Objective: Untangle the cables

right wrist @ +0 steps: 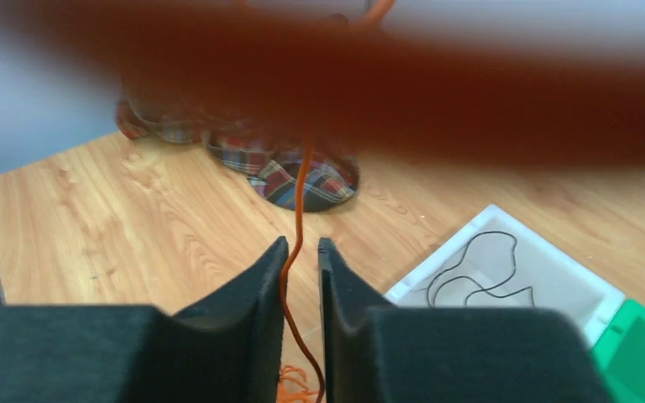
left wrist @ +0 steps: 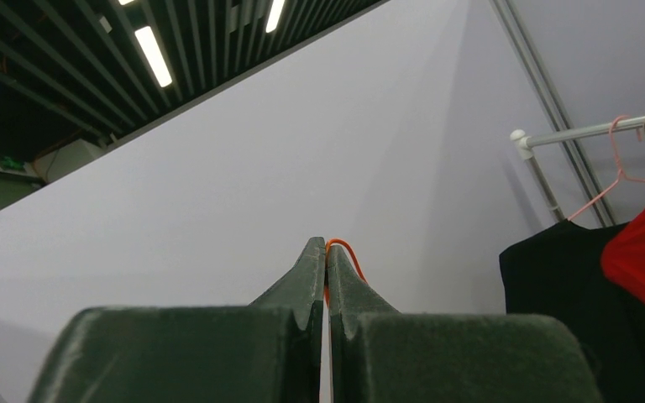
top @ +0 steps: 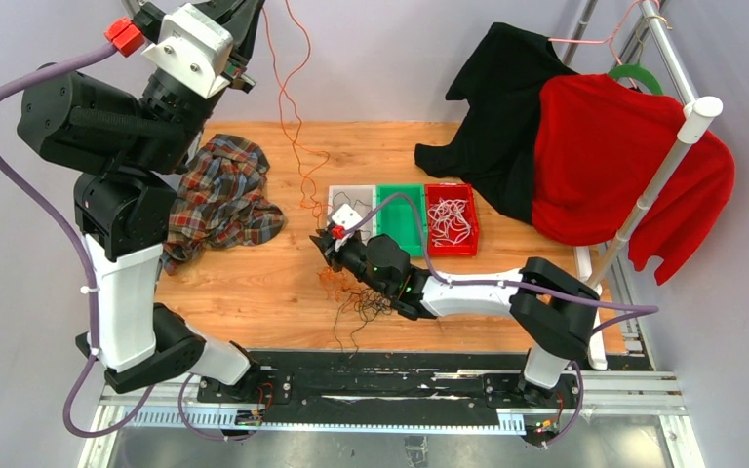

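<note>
Top view: left gripper (top: 254,19) high above table, thin orange string-like cable (top: 297,146) hanging from it down to knotted orange-and-black cable clump (top: 353,292) on wooden table (top: 254,292), beside right gripper (top: 328,242). Risk: higher lift drags whole clump, tightens knot.

Left wrist: jaws pressed together on orange cable (left wrist: 346,248); hold near tips, slip-out possible.

Right wrist: jaws narrowly apart, orange cable (right wrist: 301,185) running loose between; late closing may miss it. Thin black cable (right wrist: 479,269) coiled in white plastic bin (right wrist: 554,277).

Pale grey wall (left wrist: 386,151) behind a wooden table (top: 263,283) — strip lights (left wrist: 153,55) glowing on a dark slatted ceiling (left wrist: 42,92)
</note>
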